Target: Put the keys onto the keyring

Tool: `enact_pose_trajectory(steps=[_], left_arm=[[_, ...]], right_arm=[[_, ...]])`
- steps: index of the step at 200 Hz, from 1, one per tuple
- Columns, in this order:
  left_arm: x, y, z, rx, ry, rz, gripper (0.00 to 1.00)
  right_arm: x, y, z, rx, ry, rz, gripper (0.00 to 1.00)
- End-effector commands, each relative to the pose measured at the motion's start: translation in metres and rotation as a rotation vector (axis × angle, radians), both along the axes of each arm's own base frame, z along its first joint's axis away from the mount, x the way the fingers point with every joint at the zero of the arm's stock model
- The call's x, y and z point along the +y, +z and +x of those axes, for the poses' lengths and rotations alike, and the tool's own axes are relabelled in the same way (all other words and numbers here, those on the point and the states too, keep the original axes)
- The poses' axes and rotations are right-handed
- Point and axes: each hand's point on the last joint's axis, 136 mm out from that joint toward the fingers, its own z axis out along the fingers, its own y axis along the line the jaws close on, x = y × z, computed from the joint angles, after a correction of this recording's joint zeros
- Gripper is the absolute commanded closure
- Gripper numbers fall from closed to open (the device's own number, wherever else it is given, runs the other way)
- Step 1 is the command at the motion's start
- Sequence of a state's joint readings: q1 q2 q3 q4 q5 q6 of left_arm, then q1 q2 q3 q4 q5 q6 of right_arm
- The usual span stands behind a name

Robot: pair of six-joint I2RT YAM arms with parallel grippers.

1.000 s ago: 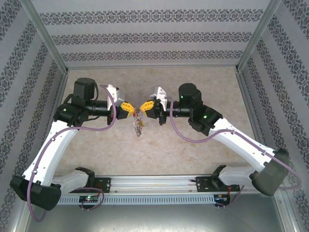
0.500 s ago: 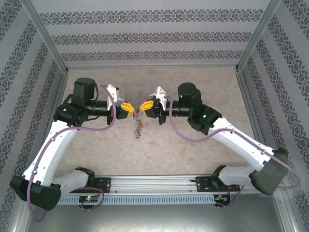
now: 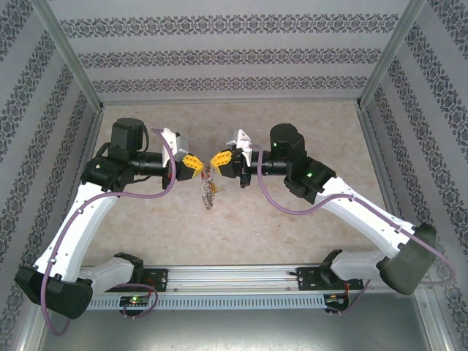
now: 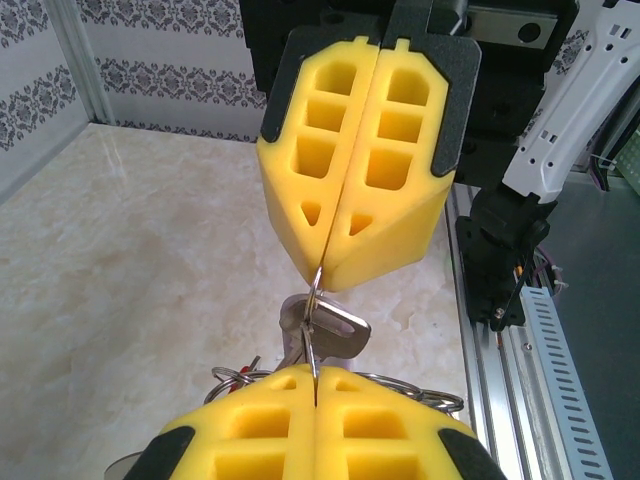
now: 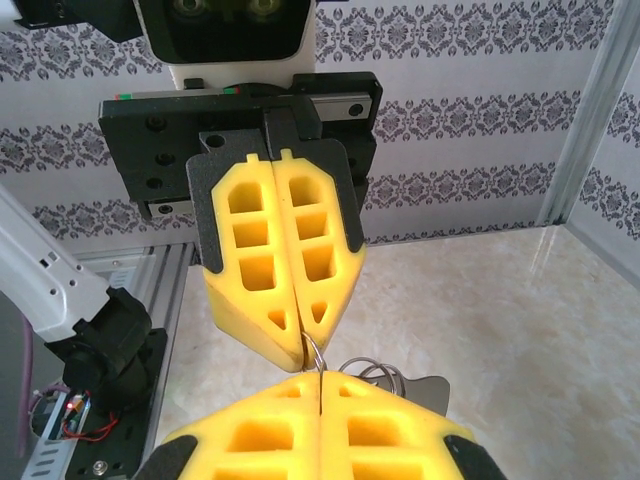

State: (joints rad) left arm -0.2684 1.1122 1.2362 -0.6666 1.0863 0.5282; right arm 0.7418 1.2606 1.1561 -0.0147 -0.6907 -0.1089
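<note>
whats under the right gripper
The keyring with its bunched keys hangs off its tip. The wire stretch pinched inside the shut right gripper is covered.

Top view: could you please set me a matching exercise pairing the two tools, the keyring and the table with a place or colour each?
1 left tool
2 right tool
3 keyring
4 table

A beige, marbled
B pinched between both tools
C shut, left of the keyring
D shut, right of the keyring

Pairs: 1-C, 2-D, 3-B, 4-A
</note>
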Motion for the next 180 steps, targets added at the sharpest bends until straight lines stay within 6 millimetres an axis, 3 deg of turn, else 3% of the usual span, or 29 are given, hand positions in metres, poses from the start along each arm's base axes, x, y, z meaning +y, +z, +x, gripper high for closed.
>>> enact_pose_trajectory(steps=[1,180], left_arm=[[-0.002,0.010,-0.010,-0.059,-0.042,-0.026,1.00],[0.001,0.015,-0.009,-0.080,-0.028,-0.037,1.00]], right_arm=[[0.006,0.013,-0.006,-0.030,0.049,0.028,1.00],[0.011,-0.003,-0.010,0.012,0.086,-0.001,1.00]])
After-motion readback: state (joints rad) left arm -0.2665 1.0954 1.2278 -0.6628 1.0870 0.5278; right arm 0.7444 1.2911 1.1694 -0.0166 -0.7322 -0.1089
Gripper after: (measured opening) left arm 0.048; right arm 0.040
